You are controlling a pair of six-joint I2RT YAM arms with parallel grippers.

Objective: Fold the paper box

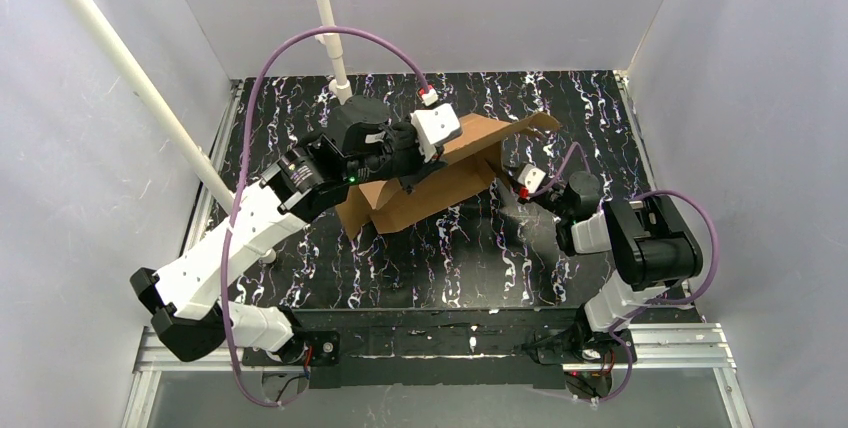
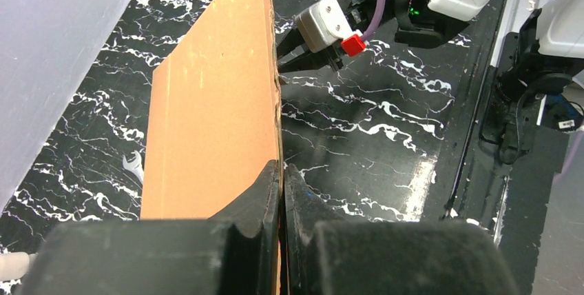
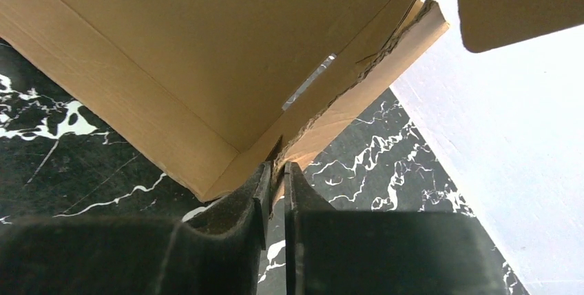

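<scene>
The paper box (image 1: 440,193), brown corrugated cardboard, stands partly folded at the middle of the black marbled table, with one panel lifted toward the back right. My left gripper (image 1: 420,176) reaches over it from the left. In the left wrist view that gripper (image 2: 282,167) is shut on the edge of an upright panel (image 2: 213,102). My right gripper (image 1: 507,173) is at the box's right end. In the right wrist view its jaws (image 3: 277,165) stand a narrow gap apart, with the ragged corner edge of the box (image 3: 206,47) between the tips.
White walls close in the table on three sides. Two white pipes (image 1: 325,8) (image 1: 130,68) slant down at the back left. A small wrench (image 2: 132,165) lies on the table beyond the panel. A metal rail (image 1: 430,343) runs along the near edge.
</scene>
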